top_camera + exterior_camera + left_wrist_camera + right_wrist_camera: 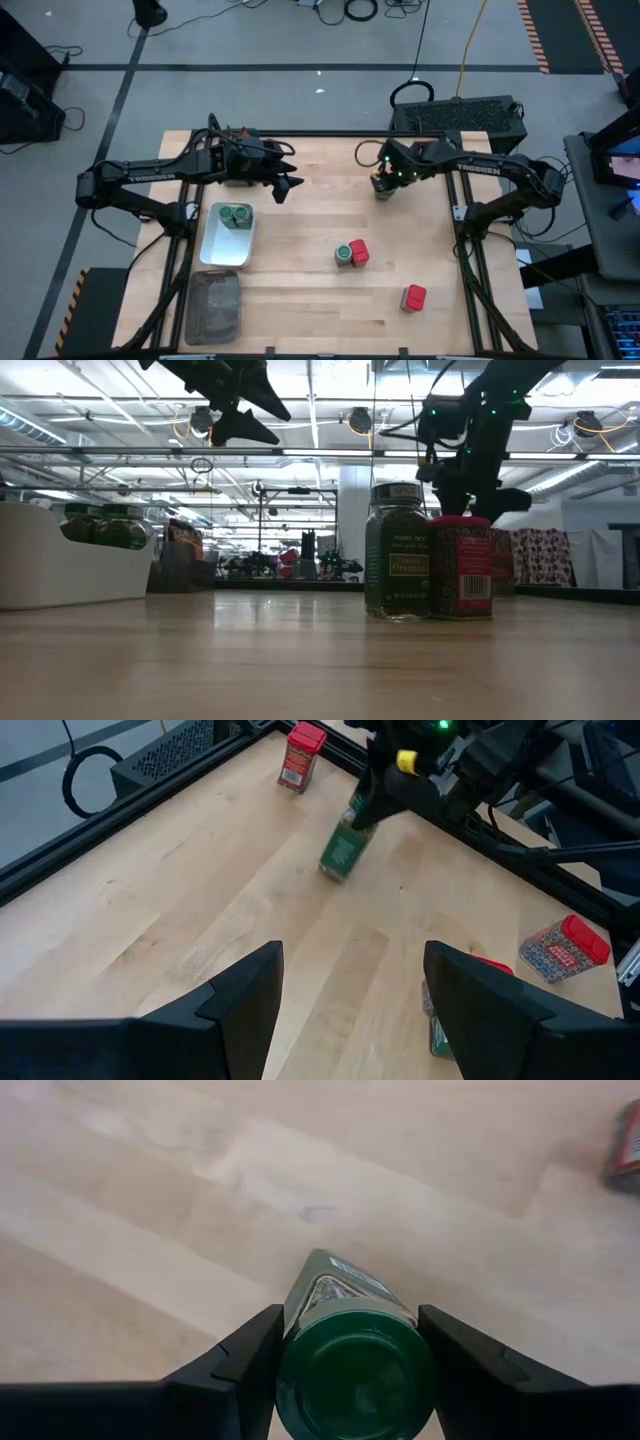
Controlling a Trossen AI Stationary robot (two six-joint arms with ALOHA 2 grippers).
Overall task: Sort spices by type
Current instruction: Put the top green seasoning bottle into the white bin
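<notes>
Setting: robotics lab or industrial test hall. Evidence: pale wooden bench (300, 300) in a black metal frame, standing on a grey concrete floor (250, 90); loose cables (362, 10) and striped hazard tape (535, 35) on that floor; a black equipment case (470, 115) behind the bench. Level view shows an open ceiling with strip lights (120, 405), exposed ducting, and further workstations beyond.

Two jars (236, 215) in tray (215, 250); packet (359, 251) beside jar (343, 254).
</notes>
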